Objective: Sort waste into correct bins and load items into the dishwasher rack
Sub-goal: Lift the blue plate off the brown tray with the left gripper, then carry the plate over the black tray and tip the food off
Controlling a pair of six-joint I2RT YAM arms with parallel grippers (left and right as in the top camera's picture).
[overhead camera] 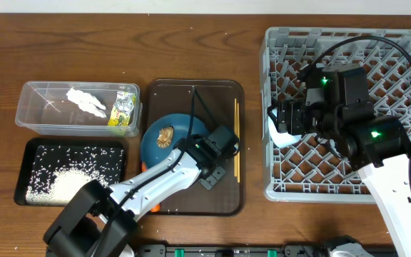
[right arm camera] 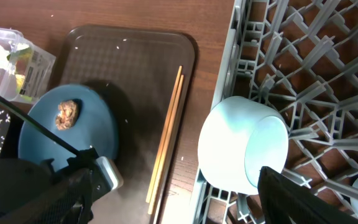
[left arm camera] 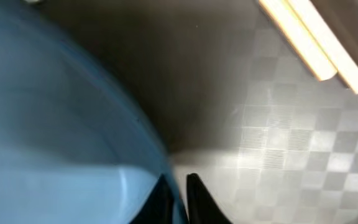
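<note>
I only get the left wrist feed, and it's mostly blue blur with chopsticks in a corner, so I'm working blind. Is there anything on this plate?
Observer: Yes, a small brown food lump lies on the blue plate.
Operator: Where's the nearest bin?
Observer: The clear tub stands to the plate's left, off the serving tray. It already holds the tissue and the wrapper.
Operator: What's the other arm doing?
Observer: The right hand is open over the left edge of the grey rack, where a pale bowl lies on its side.
</note>
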